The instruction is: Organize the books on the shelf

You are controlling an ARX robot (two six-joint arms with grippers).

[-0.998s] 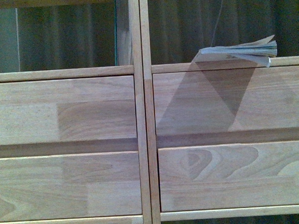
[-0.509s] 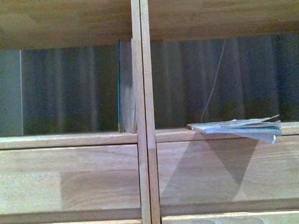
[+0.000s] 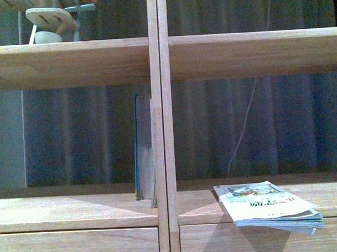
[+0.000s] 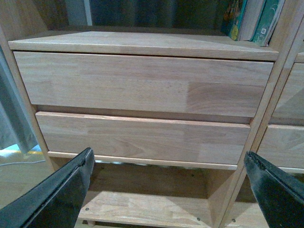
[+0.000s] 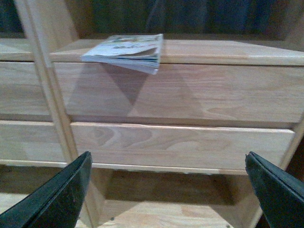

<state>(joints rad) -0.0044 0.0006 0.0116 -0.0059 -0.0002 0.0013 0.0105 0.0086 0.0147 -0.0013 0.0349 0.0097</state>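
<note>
The light-wood shelf fills the front view. A floppy white softcover book lies flat in the right compartment, its edge hanging over the shelf's front lip; it also shows in the right wrist view. A teal-covered book and a pale one stand upright against the central divider in the left compartment; they show in the left wrist view. Neither arm shows in the front view. My left gripper is open and empty, low before the left drawer fronts. My right gripper is open and empty, below the softcover.
A pale wooden ornament stands on the upper left shelf board. A thin white cable hangs behind the right compartment. Dark curtains hang behind the shelf. Open low compartments lie under the drawers.
The front view has risen: the lower drawer fronts have dropped out of the picture and the upper shelf board and the ornament have come in. The softcover's top cover now shows.
</note>
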